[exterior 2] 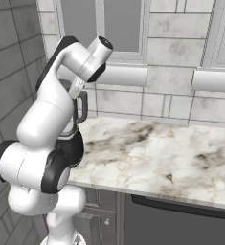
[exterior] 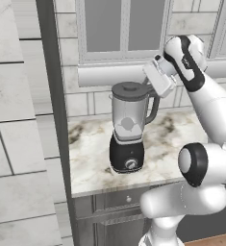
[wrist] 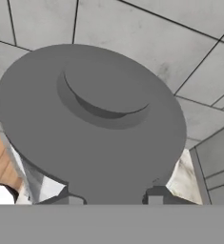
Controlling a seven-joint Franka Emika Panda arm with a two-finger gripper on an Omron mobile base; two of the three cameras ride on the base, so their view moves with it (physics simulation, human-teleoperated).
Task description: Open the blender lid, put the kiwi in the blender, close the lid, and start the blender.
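Gripper (wrist: 112, 196) clenched on near rim of blender lid (wrist: 89, 119), which sits on blender (exterior: 128, 129) jar mouth, presumably to lift or seat it; kiwi unlocated

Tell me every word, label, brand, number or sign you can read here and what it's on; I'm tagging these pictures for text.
None can be read.
Arm's upper joint: a small pale mark on the dark band, too small and blurred to read.
Blender, its knob and the blender lid: no lettering shows.
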